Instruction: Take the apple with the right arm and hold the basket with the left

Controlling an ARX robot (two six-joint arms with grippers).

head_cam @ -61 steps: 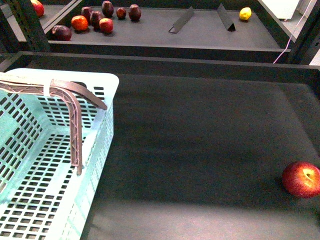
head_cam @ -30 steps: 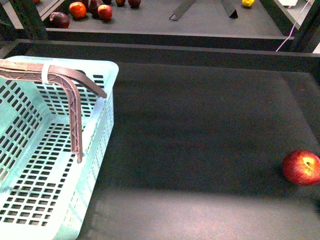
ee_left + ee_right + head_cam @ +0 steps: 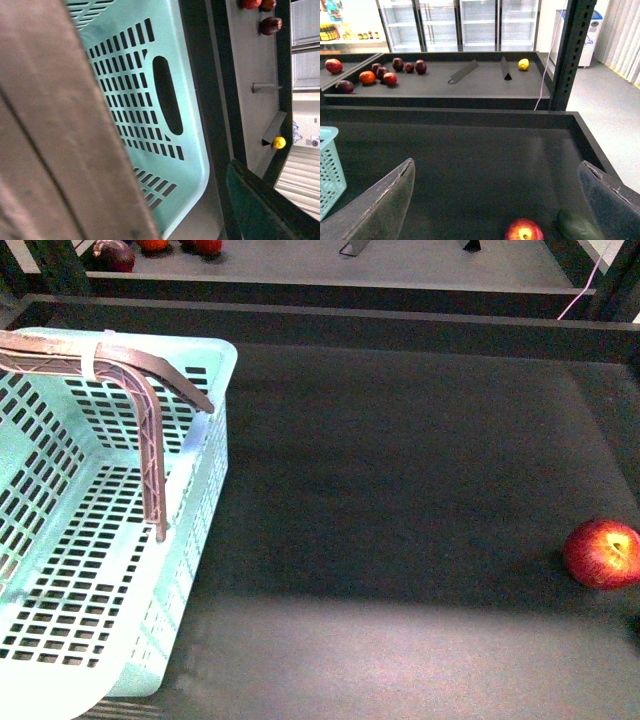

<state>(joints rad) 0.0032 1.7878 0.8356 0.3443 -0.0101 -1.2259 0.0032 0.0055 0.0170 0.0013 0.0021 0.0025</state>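
Observation:
The red apple [image 3: 604, 553] with a yellow blush lies on the dark shelf at the far right of the front view. In the right wrist view it [image 3: 524, 231] sits low between the wide-open fingers [image 3: 380, 205] of my right gripper [image 3: 497, 200], a short way ahead. The mint-blue basket [image 3: 190, 540] stands at the left with its brown lattice handle [image 3: 150, 460] raised. In the left wrist view a brown handle bar [image 3: 60, 140] fills the near side and the basket wall [image 3: 150, 100] with its oval hand hole lies beyond. My left gripper is open at the basket's handle; one fingertip shows at the lower right.
A dark green vegetable [image 3: 577, 227] lies just beside the apple. The rear shelf holds several dark maroon and red fruits [image 3: 380, 72], two black dividers [image 3: 506, 70] and a yellow lemon [image 3: 523, 64]. A black upright post [image 3: 570, 50] stands at the right.
The front view has tilted downward: the rear shelf with its fruit has slid up partly out of frame. The basket and the apple sit slightly higher in the picture.

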